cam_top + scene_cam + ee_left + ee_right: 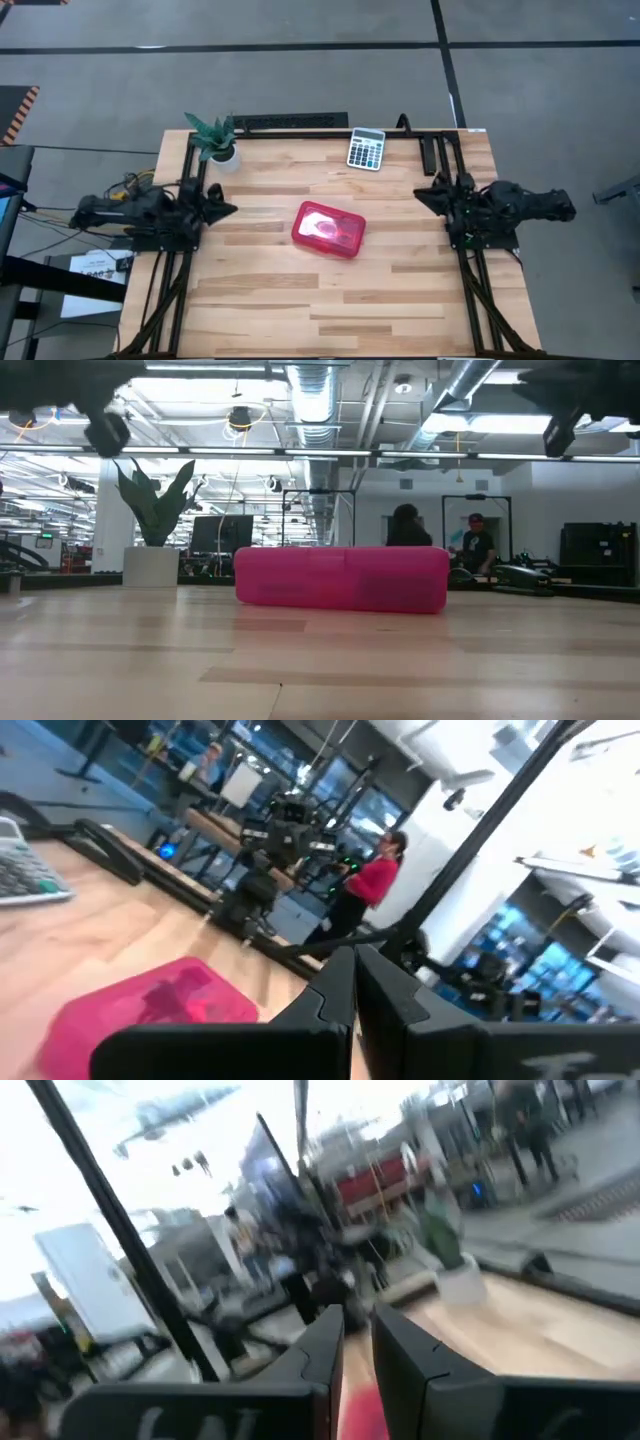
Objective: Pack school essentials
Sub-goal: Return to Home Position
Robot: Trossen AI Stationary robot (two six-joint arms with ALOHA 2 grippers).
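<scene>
Mid-table between the arms sits the closed red case [328, 228], lying slantwise, school essentials presumably inside. Left gripper [230, 210] is pinched together and right gripper [418, 192] slightly open, both empty, roughly equally far off.

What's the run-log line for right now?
red case closed, mid-table | left gripper at left side, empty | right gripper at right side, empty | calculator outside case, far edge

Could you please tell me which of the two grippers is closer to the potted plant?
The left gripper: it hangs beside the potted plant, while the right gripper is far off, beyond the red case.
</scene>
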